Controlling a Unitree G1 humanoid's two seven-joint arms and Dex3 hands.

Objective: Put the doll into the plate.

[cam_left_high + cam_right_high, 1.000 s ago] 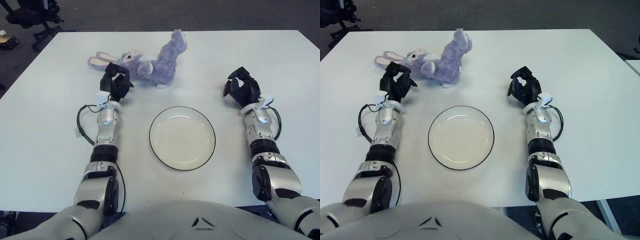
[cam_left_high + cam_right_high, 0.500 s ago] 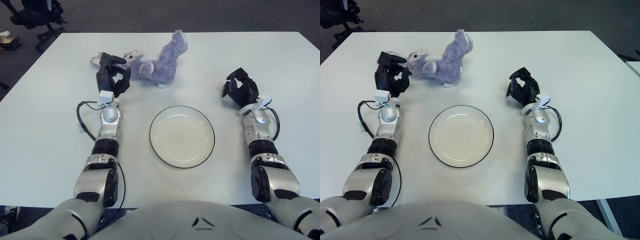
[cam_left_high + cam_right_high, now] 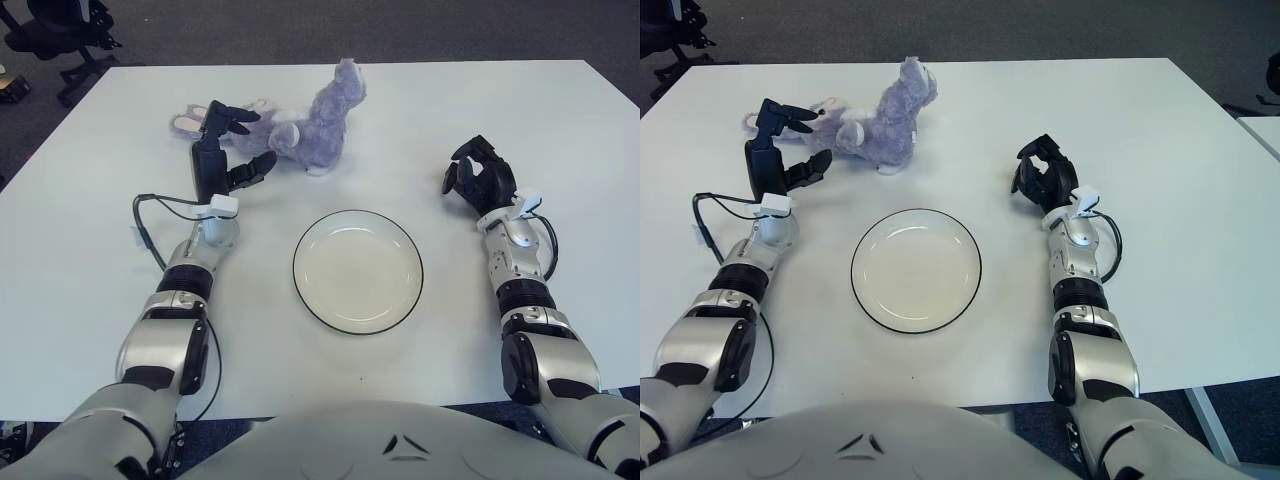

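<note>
My left hand, fingers spread, reaches beside the purple plush rabbit doll lying on its side on the white table, beyond the plate; my right hand sits curled right of it.

A white table fills most of the view, standing on dark grey carpet. At about 11 o'clock, beyond the table's far corner, stands the base of a black office chair.
</note>
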